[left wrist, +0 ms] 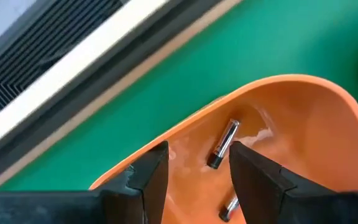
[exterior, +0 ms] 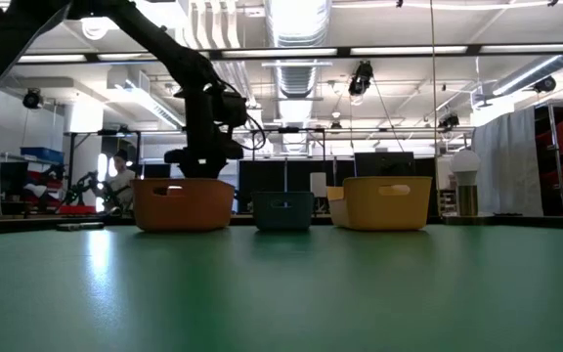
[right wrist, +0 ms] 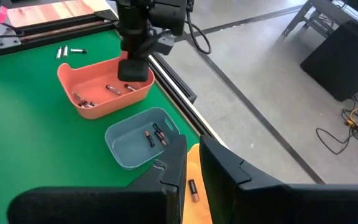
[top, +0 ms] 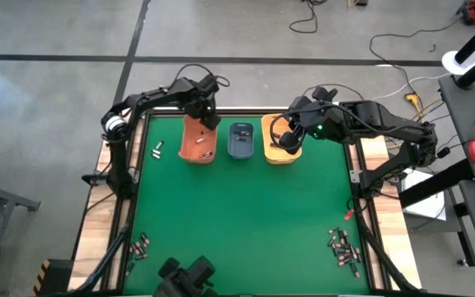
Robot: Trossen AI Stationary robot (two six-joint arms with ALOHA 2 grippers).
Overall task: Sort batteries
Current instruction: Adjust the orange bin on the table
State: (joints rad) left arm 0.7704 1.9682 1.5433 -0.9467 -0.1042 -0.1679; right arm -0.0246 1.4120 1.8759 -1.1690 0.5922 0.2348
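Batteries (left wrist: pixel 223 144), small dark and silvery cylinders, lie in the orange plastic bin (top: pixel 197 141) at the far left of the green worktop (top: pixel 246 214). Left gripper (left wrist: pixel 196 167) hangs over that bin, jaws spread and empty. Right gripper (right wrist: pixel 193 163) hangs over the yellow-orange plastic bin (top: pixel 280 139), jaws slightly parted, empty. More batteries lie in the blue-grey plastic bin (right wrist: pixel 138 138) and loose near the worktop's near corners.

You see three bins in a row at the green table's (top: pixel 237 214) far edge: orange bin (top: pixel 197 140), blue-grey bin (top: pixel 240 140), yellow-orange bin (top: pixel 280 142). Cables (top: pixel 402 41) trail across the floor beyond.
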